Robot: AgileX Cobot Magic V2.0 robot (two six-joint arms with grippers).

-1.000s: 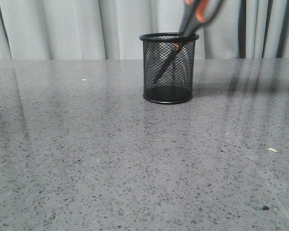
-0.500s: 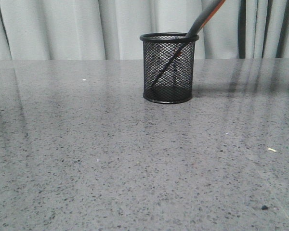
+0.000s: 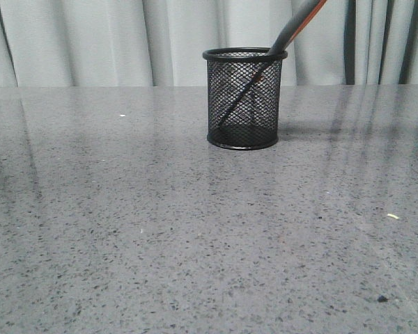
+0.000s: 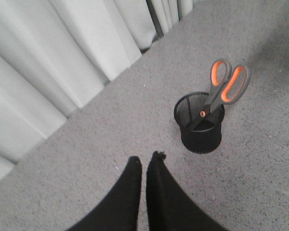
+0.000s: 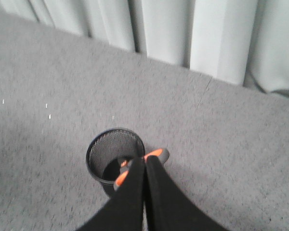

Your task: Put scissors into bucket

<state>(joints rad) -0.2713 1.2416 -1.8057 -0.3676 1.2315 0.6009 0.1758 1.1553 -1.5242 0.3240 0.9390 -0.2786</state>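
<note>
The black mesh bucket point(image 3: 242, 97) stands upright at the back of the grey table. The scissors point(image 3: 292, 28) sit in it blades down, leaning on its right rim, with the grey and orange handles sticking out above. The left wrist view shows the bucket point(image 4: 200, 127) and the scissors' handles point(image 4: 226, 84) with nothing gripping them. My left gripper point(image 4: 145, 157) hangs shut and empty, well off from the bucket. My right gripper point(image 5: 144, 160) is shut above the bucket point(image 5: 113, 154) and partly hides the scissors' handles point(image 5: 156, 155). Neither gripper shows in the front view.
Pale curtains point(image 3: 90, 42) hang right behind the table's far edge. A small light scrap point(image 3: 393, 216) and a dark speck point(image 3: 383, 300) lie on the tabletop at the front right.
Several seconds ago the scissors hung higher with the handle loops facing the camera. They have since dropped deeper into the bucket and come to rest against its rim.
</note>
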